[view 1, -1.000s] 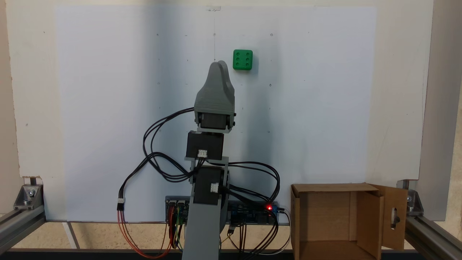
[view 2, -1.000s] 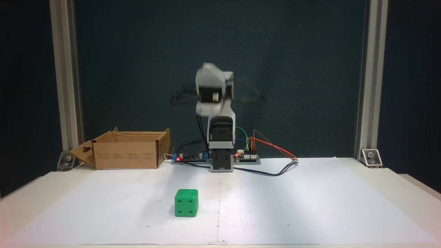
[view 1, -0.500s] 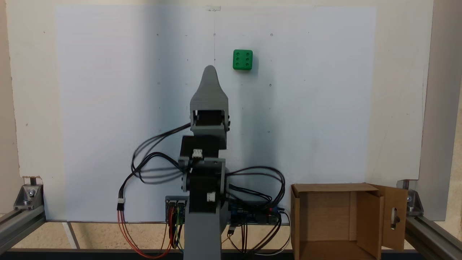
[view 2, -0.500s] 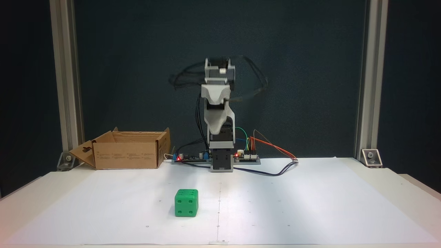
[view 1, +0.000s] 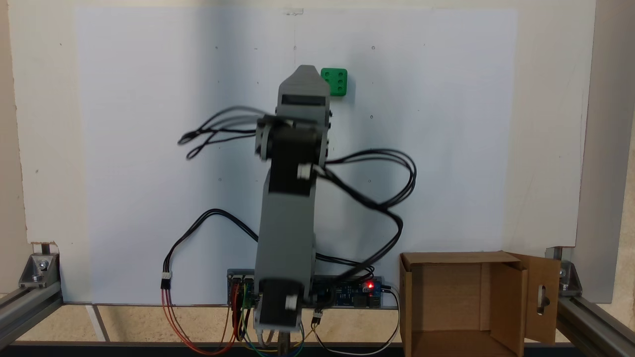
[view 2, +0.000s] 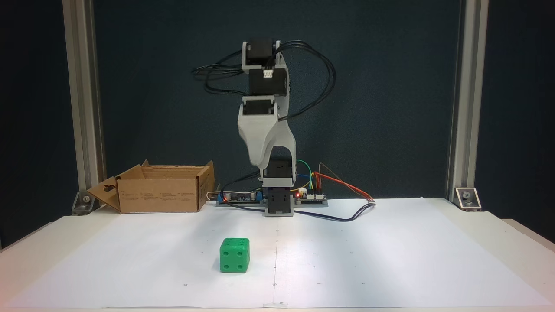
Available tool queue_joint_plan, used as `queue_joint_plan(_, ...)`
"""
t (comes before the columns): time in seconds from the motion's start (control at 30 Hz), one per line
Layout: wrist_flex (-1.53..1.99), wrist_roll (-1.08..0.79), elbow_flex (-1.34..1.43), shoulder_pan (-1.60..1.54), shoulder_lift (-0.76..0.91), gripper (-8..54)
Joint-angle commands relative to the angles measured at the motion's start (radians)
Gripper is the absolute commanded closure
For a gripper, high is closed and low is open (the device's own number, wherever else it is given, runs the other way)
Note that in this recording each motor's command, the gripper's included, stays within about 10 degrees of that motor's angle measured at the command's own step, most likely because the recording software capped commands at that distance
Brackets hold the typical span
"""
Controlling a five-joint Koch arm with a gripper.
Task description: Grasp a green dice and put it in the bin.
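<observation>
1. Lowering its jaws and stretching forward compared with a second ago, the arm now carries its gripper high above the paper, so the reach toward the green dice is only starting.
2. The dice sits untouched on the white sheet, well apart from the bin.
3. In a fixed view from above, the gripper overlaps the dice; the front view reveals the height gap.
4. I cannot tell whether the jaws are parted or closed.

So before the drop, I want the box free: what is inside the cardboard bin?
The bin looks empty: bare cardboard floor and inner walls in the fixed view from above. Its near front corner falls outside that frame.
</observation>
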Motion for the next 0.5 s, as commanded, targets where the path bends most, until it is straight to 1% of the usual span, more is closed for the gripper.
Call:
queue_joint_plan(0.0,0.078,0.043,-0.112,0.026,-0.051,1.5)
queue_joint_plan(0.17,0.080,0.043,-0.225,0.071,-0.160,1.5)
queue_joint_plan(0.47,0.077,-0.006,-0.253,0.075,-0.236,1.4)
